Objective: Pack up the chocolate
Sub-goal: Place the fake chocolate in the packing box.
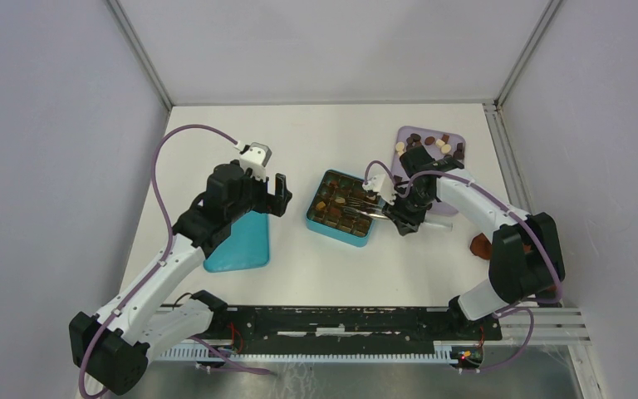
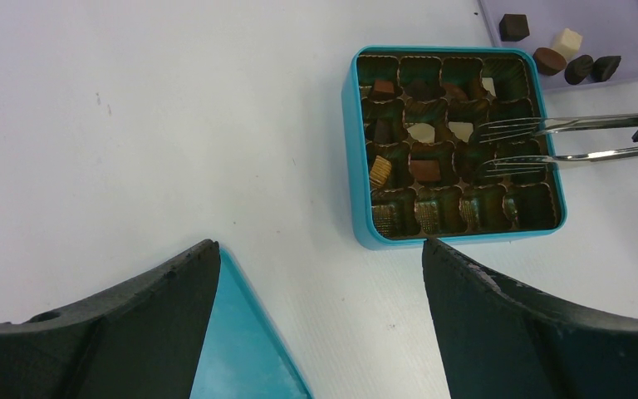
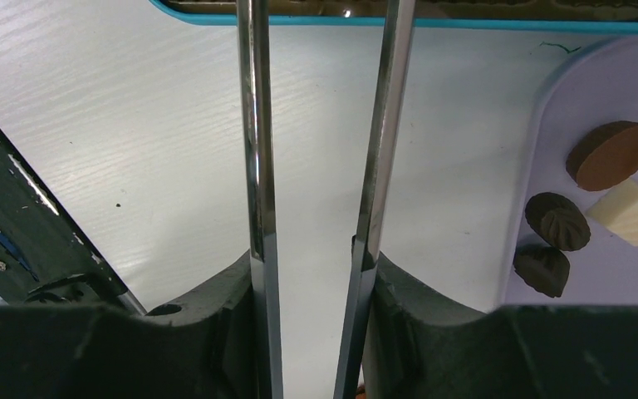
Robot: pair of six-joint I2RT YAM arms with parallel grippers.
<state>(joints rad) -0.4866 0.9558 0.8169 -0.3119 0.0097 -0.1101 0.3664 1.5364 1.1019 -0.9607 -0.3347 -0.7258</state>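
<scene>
The teal box [image 1: 341, 241] sits mid-table, and several chocolates [image 2: 421, 131] lie in its gold cups; it also shows in the left wrist view [image 2: 354, 150]. More chocolates [image 1: 432, 143] lie on the lavender tray [image 1: 407, 133], seen too in the right wrist view [image 3: 613, 155]. My right gripper [image 1: 403, 218] holds the metal tongs [image 3: 257, 125], partly open. The tong tips [image 2: 498, 129] hover over the box's right side, apart, with nothing between them. My left gripper [image 2: 320, 245] is open and empty, left of the box above the lid's edge.
The teal lid [image 1: 237, 245] lies flat left of the box, partly under my left gripper. A reddish-brown cloth [image 1: 481, 243] lies at the right by my right arm. Grey walls enclose the table.
</scene>
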